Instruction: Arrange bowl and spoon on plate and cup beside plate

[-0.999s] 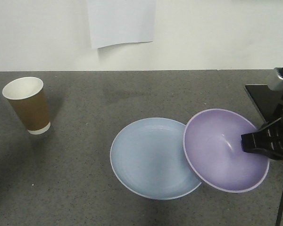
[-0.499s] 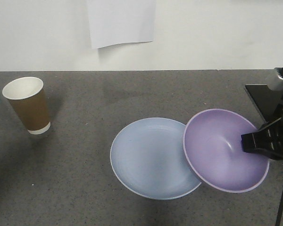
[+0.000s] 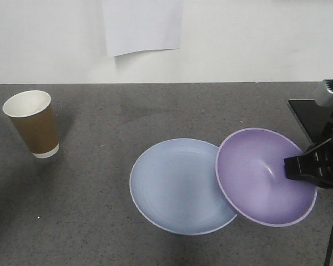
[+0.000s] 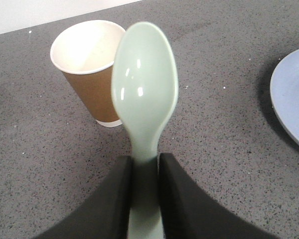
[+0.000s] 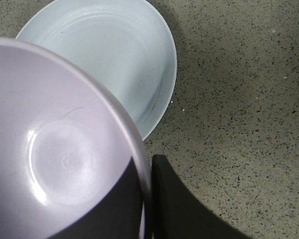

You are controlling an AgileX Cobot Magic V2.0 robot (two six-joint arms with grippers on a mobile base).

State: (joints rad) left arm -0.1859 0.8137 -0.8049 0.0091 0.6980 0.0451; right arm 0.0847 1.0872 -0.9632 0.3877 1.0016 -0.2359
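From the front, the plate [image 3: 180,185] lies at lower centre of the tabletop [image 3: 155,111]. The bowl [image 3: 263,174] hangs tilted over its right edge, and I can't tell whether they touch. The right hand [image 3: 306,166], at the frame's right side, pinches the bowl by its rim. The cup [image 3: 32,124] stands upright, well apart at upper left.

In the left wrist view, the left hand [image 4: 144,167] is closed narrow on the handle of the spoon [image 4: 144,84], with the cup behind it.

The right wrist view shows fingers clamped on either side of the rim, the plate below at upper left. I'd worry about that thin grip: the glossy bowl could swivel or slip. Let go here, it would likely strike the plate's edge.
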